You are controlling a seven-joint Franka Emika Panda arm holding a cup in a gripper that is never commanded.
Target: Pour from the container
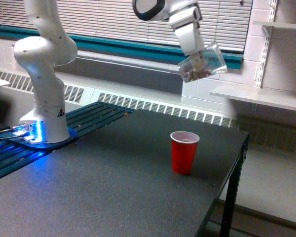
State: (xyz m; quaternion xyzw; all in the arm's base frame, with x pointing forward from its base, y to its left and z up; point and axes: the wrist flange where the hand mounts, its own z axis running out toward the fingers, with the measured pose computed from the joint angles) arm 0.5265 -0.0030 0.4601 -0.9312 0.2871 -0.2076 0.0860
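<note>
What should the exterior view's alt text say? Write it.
A white robot arm's tool holds a tilted clear cup of brownish bits high above a red cup standing upright on a dark table.

Clear plastic container [203, 62]; matt speckled table [113, 182].

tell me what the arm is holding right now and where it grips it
The gripper holds the clear plastic cup, tilted, with brownish bits inside. The jaws appear to clamp its side wall; the exact contact spot is hard to tell.
</note>
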